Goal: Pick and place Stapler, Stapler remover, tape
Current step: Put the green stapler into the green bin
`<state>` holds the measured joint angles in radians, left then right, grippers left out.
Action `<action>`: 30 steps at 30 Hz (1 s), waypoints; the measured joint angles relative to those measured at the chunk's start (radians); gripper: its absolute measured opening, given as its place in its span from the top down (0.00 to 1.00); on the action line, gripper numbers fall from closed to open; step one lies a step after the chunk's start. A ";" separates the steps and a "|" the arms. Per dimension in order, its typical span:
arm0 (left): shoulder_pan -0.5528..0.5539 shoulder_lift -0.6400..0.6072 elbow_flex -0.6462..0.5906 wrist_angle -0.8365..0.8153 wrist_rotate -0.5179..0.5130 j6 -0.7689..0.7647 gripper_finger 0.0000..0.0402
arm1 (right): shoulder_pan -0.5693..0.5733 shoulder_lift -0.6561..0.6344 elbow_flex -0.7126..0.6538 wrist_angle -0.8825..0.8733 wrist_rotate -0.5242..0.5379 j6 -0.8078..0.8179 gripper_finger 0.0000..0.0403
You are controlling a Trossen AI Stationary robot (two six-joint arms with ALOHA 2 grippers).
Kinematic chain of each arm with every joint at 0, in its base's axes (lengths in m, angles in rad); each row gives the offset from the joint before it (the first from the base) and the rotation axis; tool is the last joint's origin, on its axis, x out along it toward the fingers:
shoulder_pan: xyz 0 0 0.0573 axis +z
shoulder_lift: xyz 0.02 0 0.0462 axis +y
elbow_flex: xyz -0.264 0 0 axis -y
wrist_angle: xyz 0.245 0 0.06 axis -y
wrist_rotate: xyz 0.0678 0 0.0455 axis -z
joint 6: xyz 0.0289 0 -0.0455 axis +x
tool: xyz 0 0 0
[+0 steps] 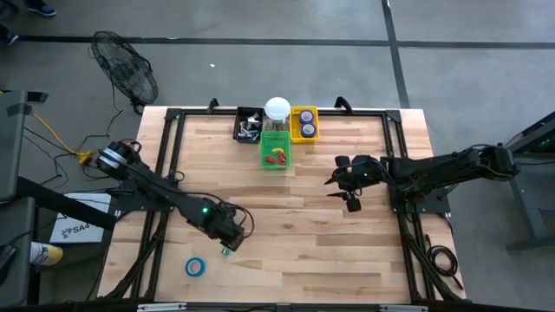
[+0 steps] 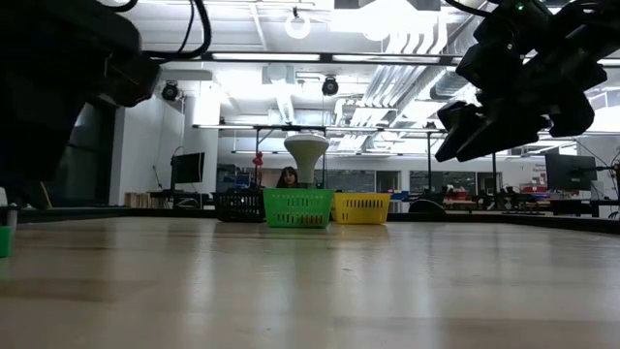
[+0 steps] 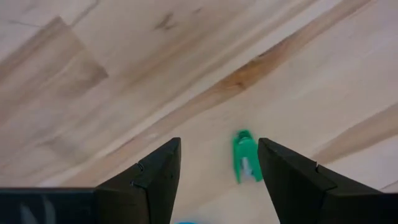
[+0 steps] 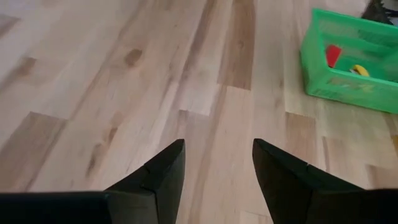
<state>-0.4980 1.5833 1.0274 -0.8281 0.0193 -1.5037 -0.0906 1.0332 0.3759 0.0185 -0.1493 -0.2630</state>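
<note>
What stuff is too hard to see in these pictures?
- Black basket, high view: its contents are too small to name.
- Small green thing between the left tool fingers, left wrist view: blurred.
- Blue tape roll: only a sliver at the left wrist picture's bottom edge.

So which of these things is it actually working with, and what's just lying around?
Job:
blue tape
green item under the left gripper
three baskets: black, green, yellow

Lying about:
white jar
fan
</note>
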 joint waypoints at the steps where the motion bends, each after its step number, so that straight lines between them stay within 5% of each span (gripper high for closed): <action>1: 0.000 0.013 0.012 0.000 0.002 -0.007 0.48 | 0.000 0.000 0.000 0.000 -0.014 0.000 0.56; 9: 0.000 0.123 0.101 0.008 0.071 -0.067 0.48 | 0.000 0.000 0.000 -0.035 -0.117 0.029 0.56; 30: 0.000 0.220 0.143 -0.008 0.177 -0.181 0.48 | 0.063 0.000 0.000 -0.054 -0.150 0.006 0.56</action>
<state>-0.4980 1.8038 1.1701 -0.8357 0.1959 -1.6845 -0.0277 1.0332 0.3759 -0.0357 -0.2993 -0.2566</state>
